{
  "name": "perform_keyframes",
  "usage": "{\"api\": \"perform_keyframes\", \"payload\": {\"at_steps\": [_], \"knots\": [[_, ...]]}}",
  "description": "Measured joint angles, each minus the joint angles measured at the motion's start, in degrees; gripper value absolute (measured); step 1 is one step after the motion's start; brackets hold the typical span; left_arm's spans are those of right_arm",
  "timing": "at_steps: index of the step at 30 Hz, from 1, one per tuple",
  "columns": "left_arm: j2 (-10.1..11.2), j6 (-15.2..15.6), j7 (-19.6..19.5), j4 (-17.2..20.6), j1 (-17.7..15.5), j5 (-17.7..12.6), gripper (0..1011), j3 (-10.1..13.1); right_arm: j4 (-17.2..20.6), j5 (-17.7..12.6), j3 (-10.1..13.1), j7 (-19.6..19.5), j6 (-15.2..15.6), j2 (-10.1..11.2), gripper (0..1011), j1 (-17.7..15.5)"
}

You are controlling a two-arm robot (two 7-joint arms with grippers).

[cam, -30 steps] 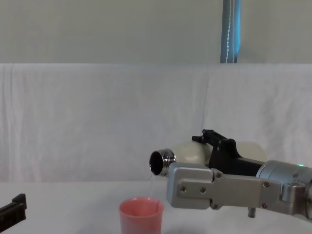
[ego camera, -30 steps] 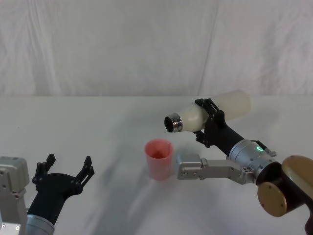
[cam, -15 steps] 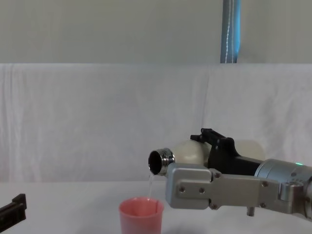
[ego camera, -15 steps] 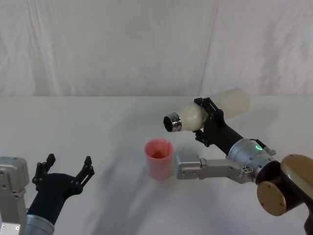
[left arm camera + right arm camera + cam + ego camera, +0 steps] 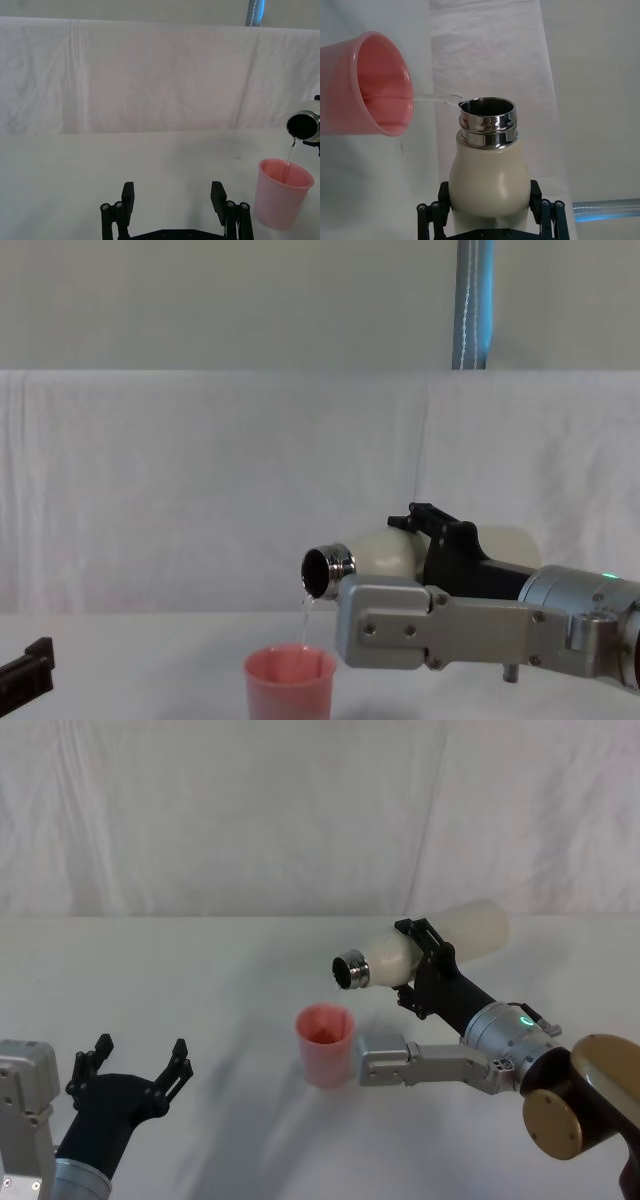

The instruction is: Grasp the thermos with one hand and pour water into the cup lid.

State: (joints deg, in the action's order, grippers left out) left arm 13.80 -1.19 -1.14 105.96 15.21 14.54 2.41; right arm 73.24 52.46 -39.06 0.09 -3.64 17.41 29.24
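Observation:
My right gripper (image 5: 420, 965) is shut on the cream-white thermos (image 5: 400, 953), holding it tilted almost level above the table, steel neck toward the left. A thin stream of water runs from its mouth (image 5: 320, 573) into the pink cup lid (image 5: 324, 1042), which stands upright on the table just below. In the right wrist view the thermos (image 5: 487, 172) sits between the black fingers (image 5: 547, 220) and the cup lid (image 5: 367, 85) catches the stream. My left gripper (image 5: 135, 1070) rests open and empty at the near left; the left wrist view shows it (image 5: 172, 200) with the cup lid (image 5: 282, 197) off to one side.
A white cloth covers the table (image 5: 200, 980) and hangs as a backdrop behind it. A blue-grey pole (image 5: 473, 300) stands behind the backdrop. My right forearm (image 5: 440, 1065) stretches along the table beside the cup lid.
The thermos has shifted slightly left and tipped a little further. Water keeps flowing into the cup lid. The left arm has not moved.

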Motion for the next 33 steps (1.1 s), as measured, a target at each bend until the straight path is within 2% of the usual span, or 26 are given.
{"api": "perform_keyframes", "payload": {"at_steps": [33], "knots": [[0.0, 0.0, 0.0, 0.0, 0.0, 0.0, 1001, 0.0, 0.7, 0.3, 0.0, -0.2, 0.1, 0.5, 961, -0.3]]}}
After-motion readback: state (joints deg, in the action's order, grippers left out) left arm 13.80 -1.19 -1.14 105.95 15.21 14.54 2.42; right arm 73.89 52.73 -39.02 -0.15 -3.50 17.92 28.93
